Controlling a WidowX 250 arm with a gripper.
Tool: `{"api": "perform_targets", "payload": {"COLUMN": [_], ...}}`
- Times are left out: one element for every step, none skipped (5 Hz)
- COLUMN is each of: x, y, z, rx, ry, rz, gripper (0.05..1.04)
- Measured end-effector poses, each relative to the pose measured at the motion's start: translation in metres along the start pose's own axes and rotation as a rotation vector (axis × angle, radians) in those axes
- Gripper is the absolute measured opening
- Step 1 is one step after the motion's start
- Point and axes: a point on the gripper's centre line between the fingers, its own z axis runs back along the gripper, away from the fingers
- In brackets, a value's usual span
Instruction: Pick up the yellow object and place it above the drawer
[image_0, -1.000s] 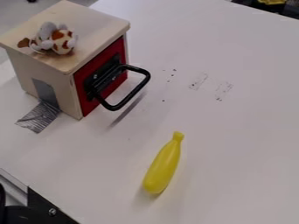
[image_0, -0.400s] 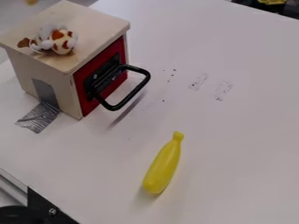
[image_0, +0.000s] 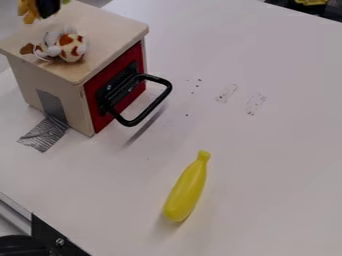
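Gripper (image_0: 45, 7) at 11 o'clock, grasp state indeterminable. The toy banana (image_0: 187, 189) at 6 o'clock is best pinched across mid-length, then raised above the handle (image_0: 153, 105).

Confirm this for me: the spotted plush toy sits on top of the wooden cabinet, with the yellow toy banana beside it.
Wrong about the yellow toy banana: the camera view shows it on the white table. The spotted plush toy does sit on top of the wooden cabinet.
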Motion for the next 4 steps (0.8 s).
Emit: {"api": "perform_targets", "payload": {"x": [0.0,0.0,0.004,0.006], "y": [0.001,-0.006,-0.01,-0.016], "z": [0.0,0.001,0.021,0.049], "rx": [0.006,-0.02,-0.039,-0.048], "ry": [0.003,0.016,-0.015,-0.061], "rz": [-0.004,-0.021,-0.031,-0.053], "gripper": [0.822,1.005,0.999,0.999]}}
